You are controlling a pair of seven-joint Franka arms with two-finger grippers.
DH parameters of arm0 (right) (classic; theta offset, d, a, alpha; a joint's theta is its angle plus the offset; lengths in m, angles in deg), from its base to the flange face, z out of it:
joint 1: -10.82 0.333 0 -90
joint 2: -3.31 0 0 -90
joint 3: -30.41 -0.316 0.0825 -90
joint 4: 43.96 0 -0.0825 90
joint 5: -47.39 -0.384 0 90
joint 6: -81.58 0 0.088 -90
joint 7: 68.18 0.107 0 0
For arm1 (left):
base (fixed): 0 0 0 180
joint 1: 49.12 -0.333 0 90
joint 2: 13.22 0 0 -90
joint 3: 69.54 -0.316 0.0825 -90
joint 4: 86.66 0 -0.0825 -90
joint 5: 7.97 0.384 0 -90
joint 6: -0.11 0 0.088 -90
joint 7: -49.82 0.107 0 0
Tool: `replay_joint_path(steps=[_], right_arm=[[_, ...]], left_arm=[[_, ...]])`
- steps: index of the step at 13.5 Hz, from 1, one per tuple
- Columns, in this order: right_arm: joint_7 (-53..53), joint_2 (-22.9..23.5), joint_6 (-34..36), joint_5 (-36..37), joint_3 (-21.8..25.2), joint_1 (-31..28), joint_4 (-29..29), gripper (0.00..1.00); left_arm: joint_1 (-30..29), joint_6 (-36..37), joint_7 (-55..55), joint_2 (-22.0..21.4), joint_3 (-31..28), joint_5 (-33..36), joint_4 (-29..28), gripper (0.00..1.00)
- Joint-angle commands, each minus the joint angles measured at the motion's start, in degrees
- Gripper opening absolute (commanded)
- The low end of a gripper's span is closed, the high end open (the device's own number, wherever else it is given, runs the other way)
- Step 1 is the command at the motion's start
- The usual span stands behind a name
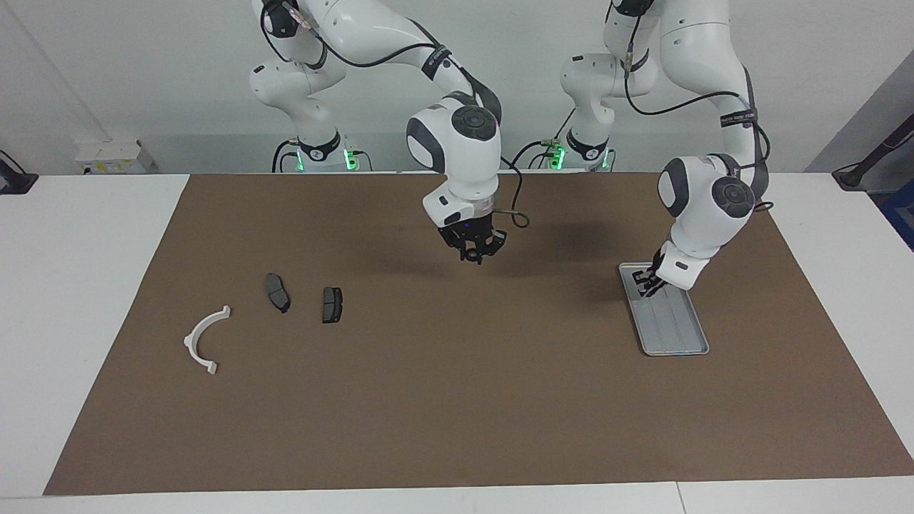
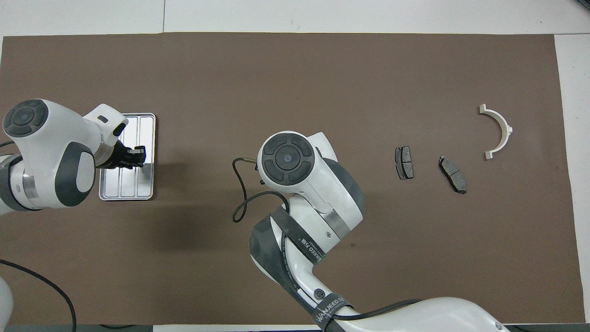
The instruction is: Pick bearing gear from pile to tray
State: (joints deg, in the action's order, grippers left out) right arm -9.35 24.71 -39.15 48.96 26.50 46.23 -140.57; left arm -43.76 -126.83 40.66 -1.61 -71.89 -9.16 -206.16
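The silver tray [image 1: 677,330] lies toward the left arm's end of the brown mat [image 1: 457,400]. The left gripper [image 1: 650,279] hangs low over the tray's robot-side end, fingertips slightly apart, a small part held. The right gripper [image 1: 475,253] is over bare mat between tray and pile; its grip cannot be told. Well apart from the tray lie two brake pads [image 1: 332,305] [image 1: 278,292] and a white arc [image 1: 206,340].

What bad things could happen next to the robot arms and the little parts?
The right gripper hangs over bare mat, mid-table. If it carries a tiny part, which I cannot see, that part could drop short of the tray.

The left gripper is low over the tray's end nearest the robots. It might nudge the tray, or block the other arm's drop-off.
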Motion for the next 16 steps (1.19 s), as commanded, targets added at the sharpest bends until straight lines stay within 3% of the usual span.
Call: replay_joint_path(steps=[1, 7, 11, 12, 13, 14, 15, 16], right_arm=[[1.91, 1.37, -6.25, 0.54, 0.14, 0.89, -3.92, 0.0], [-0.03, 2.6, -10.58, 0.54, 0.05, 0.63, -9.3, 0.0], [-0.64, 2.43, -14.17, 0.36, -0.04, 0.28, -11.75, 0.0], [-0.64, 2.25, -14.62, 0.36, -0.04, 0.19, -12.28, 0.0], [-0.64, 2.25, -14.62, 0.28, -0.04, 0.1, -12.37, 0.08], [-0.64, 2.34, -14.62, 0.1, -0.04, -0.08, -12.29, 0.49], [-0.64, 2.43, -14.27, -0.16, -0.04, -0.34, -11.85, 0.84], [-0.73, 2.43, -13.66, -0.25, -0.04, -1.21, -11.41, 1.0]], left_arm=[[-0.96, -1.99, 1.43, -3.0, 0.42, 0.48, -3.99, 0.01], [-1.05, -6.21, 1.25, -3.09, 0.42, 0.48, -6.8, 0.07], [-1.05, -6.47, 1.16, -3.09, 0.42, 0.48, -7.5, 0.24], [-1.05, -7.0, 1.16, -3.09, 0.42, 0.48, -7.77, 0.35], [-1.05, -7.52, 1.08, -3.09, 0.42, 0.48, -7.95, 0.44], [-1.05, -7.62, 1.16, -3.09, 0.42, 0.48, -7.95, 0.55], [-1.05, -7.7, 1.25, -3.0, 0.42, 0.48, -7.95, 0.78], [-1.14, -7.53, 1.34, -2.91, 0.42, 0.48, -7.6, 1.0]])
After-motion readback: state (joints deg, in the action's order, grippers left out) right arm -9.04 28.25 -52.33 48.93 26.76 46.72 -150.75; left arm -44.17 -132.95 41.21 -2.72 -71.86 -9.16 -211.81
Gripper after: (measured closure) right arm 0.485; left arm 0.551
